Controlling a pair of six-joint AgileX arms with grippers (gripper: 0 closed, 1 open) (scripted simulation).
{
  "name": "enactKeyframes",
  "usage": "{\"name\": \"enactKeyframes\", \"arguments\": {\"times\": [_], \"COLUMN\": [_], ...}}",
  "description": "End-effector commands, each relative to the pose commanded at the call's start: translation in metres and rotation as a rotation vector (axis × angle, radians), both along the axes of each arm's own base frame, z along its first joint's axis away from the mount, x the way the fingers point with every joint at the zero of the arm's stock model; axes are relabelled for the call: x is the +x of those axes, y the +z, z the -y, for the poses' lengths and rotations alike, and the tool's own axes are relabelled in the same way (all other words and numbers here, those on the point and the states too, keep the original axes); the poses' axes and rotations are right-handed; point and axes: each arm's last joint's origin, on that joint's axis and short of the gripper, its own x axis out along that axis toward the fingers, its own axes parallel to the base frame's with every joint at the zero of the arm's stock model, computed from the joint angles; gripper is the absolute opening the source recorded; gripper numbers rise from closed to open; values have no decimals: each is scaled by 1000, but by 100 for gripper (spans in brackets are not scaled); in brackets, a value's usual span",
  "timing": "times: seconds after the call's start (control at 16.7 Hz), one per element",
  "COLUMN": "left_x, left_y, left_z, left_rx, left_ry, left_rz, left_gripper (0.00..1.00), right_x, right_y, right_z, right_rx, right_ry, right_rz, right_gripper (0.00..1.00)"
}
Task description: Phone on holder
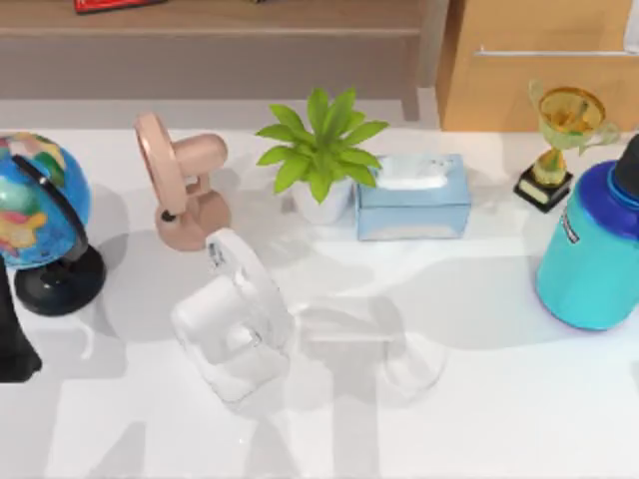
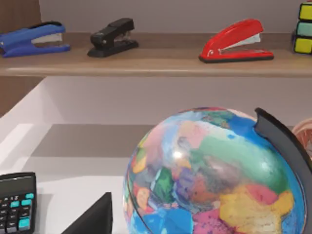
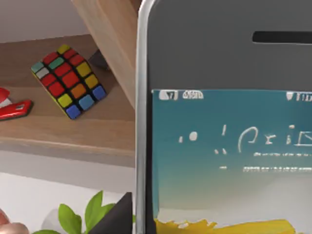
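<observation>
Carrying step, probably: phone [image 3: 224, 122] close before right wrist camera, jaw grip cannot be told; next, lowering onto clear holder [image 1: 235, 334] mid-table.

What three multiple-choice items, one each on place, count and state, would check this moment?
1. In the top view, what stands between the plant and the trophy?
A. a mug
B. the tissue box
C. a lamp

2. How many staplers lie on the shelf in the left wrist view?
A. one
B. three
C. five

3. In the right wrist view, the screen of the phone is:
A. lit
B. black
C. cracked

Answers:
1. B: the box sits right of the plant and left of the trophy.
2. B: one is blue, one black and one red.
3. A: it shows a teal picture under a status bar.
</observation>
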Motion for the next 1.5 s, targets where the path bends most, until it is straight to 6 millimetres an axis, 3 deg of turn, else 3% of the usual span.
{"name": "enactKeyframes", "arguments": {"times": [0.24, 0.48, 0.66, 0.96, 1.32, 1.5], "left_x": [0, 0, 0, 0, 0, 0], "left_y": [0, 0, 0, 0, 0, 0], "left_z": [0, 0, 0, 0, 0, 0], "left_rx": [0, 0, 0, 0, 0, 0], "left_ry": [0, 0, 0, 0, 0, 0], "left_rz": [0, 0, 0, 0, 0, 0], "left_gripper": [100, 100, 100, 100, 100, 100], "right_x": [-24, -55, -82, -112, -112, -110], "right_y": [-12, -57, -97, -139, -139, -128], "right_z": [85, 151, 184, 206, 206, 211], "right_rx": [-163, -293, -342, -366, -370, -409], "right_ry": [-28, -50, -69, -97, -99, -139], "right_rz": [171, 199, 177, 137, 137, 164], "right_gripper": [0, 0, 0, 0, 0, 0]}}
